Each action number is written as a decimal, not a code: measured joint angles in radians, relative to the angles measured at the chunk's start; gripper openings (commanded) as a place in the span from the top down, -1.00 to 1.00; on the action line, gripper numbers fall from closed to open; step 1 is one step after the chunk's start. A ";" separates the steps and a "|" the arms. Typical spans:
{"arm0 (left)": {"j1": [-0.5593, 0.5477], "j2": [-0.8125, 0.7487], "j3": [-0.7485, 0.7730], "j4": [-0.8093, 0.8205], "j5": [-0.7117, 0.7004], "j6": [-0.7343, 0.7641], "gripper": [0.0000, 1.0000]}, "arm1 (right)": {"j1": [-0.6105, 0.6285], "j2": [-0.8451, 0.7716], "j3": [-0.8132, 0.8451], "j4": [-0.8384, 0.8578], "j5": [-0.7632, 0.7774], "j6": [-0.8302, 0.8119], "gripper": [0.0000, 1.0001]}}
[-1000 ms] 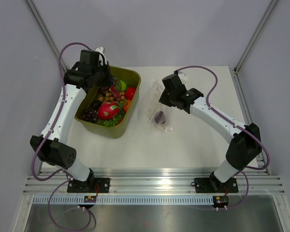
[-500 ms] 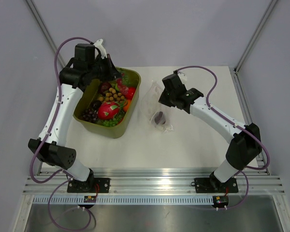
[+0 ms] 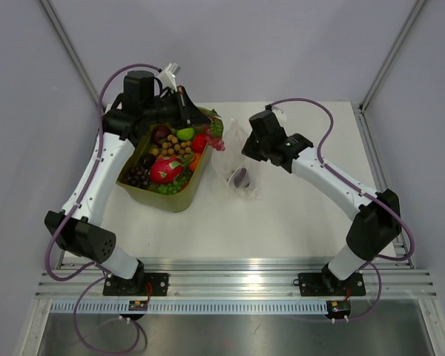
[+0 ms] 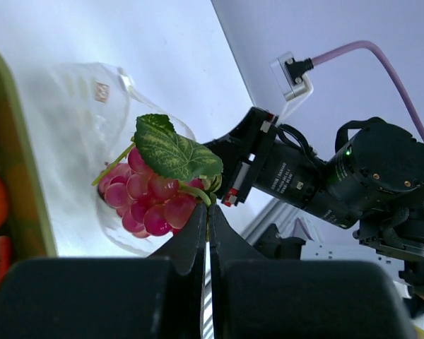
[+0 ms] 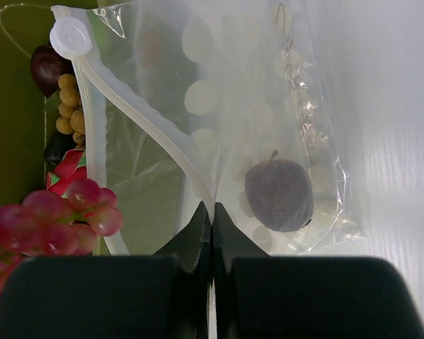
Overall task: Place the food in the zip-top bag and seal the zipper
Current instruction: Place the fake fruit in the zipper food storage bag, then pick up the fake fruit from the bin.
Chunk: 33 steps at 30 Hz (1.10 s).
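Note:
My left gripper (image 4: 210,212) is shut on the green stem of a red toy grape bunch (image 4: 152,198) with a green leaf, held in the air over the tub's right rim (image 3: 213,137), next to the bag's mouth. The clear dotted zip-top bag (image 5: 254,127) lies on the table with a dark purple fruit (image 5: 278,194) inside. My right gripper (image 5: 213,210) is shut on the bag's upper lip at the white zipper strip (image 5: 148,127) and holds the mouth open. In the top view the bag (image 3: 237,159) sits between the tub and my right gripper (image 3: 250,148).
The olive-green tub (image 3: 179,200) at the left holds several toy fruits, among them a red dragon fruit (image 3: 165,170), dark grapes (image 3: 139,176) and a green one (image 3: 185,134). Grey walls stand left, right and behind.
My left gripper has lifted the red grape bunch out of the tub and carried it right, to the bag's mouth. My right gripper has stayed on the bag.

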 measured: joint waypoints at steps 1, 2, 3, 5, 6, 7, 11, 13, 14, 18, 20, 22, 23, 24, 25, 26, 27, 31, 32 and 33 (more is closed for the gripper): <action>-0.009 0.000 -0.016 0.013 0.011 -0.009 1.00 | 0.000 0.000 0.000 0.000 0.000 0.000 1.00; -0.021 0.000 -0.037 0.029 0.021 -0.018 1.00 | 0.000 0.000 0.000 0.000 0.000 0.000 1.00; -0.034 0.000 -0.054 0.038 0.029 -0.024 1.00 | 0.000 0.000 0.000 0.000 0.000 0.000 1.00; -0.058 0.001 -0.082 0.051 0.039 -0.036 1.00 | 0.000 0.000 0.000 0.000 0.000 0.000 1.00; -0.069 0.004 -0.090 0.057 0.045 -0.040 1.00 | 0.000 0.000 0.000 0.000 0.000 0.000 1.00; -0.077 0.007 -0.093 0.061 0.048 -0.043 1.00 | 0.000 0.000 0.000 0.000 -0.002 0.000 1.00; -0.102 0.029 -0.094 0.090 0.055 -0.049 1.00 | 0.000 0.000 0.000 0.000 -0.004 0.001 1.00; -0.108 0.042 -0.094 0.097 0.056 -0.050 1.00 | 0.000 0.000 0.000 0.001 -0.004 0.001 1.00; -0.110 0.050 -0.094 0.102 0.058 -0.050 0.95 | 0.000 0.000 0.000 0.001 -0.005 0.001 1.00; -0.115 0.097 -0.095 0.107 0.061 -0.029 -0.30 | 0.000 0.000 0.000 0.002 -0.005 0.001 1.00; -0.116 0.123 -0.095 0.098 0.060 -0.025 -0.47 | 0.000 0.000 0.000 0.002 -0.005 0.001 1.00; -0.117 0.138 -0.095 0.075 0.057 -0.014 -0.61 | 0.000 0.000 0.000 0.002 -0.005 0.001 1.00; -0.117 0.140 -0.094 0.067 0.055 -0.011 -0.61 | 0.000 0.000 -0.002 0.002 -0.005 0.001 1.00; -0.117 0.140 -0.092 0.055 0.051 -0.005 -0.61 | 0.000 0.000 -0.002 0.002 -0.004 0.001 1.00; -0.117 0.140 -0.082 0.037 0.046 0.005 -0.58 | 0.000 0.000 -0.002 0.003 -0.004 0.001 1.00; -0.117 0.140 -0.070 0.022 0.043 0.014 -0.57 | 0.000 0.000 -0.002 0.003 -0.004 0.001 1.00; -0.116 0.140 -0.049 -0.002 0.034 0.024 -0.57 | 0.000 0.000 -0.002 0.003 -0.004 0.001 1.00; -0.096 0.123 0.027 -0.054 -0.001 0.066 -0.50 | 0.000 -0.002 -0.006 0.003 -0.003 0.000 1.00; -0.076 0.111 0.037 -0.063 -0.010 0.074 -0.49 | 0.000 -0.003 -0.007 0.003 -0.003 0.000 1.00; -0.053 0.099 0.043 -0.074 -0.020 0.082 -0.48 | 0.000 -0.005 -0.009 0.002 -0.003 0.000 1.00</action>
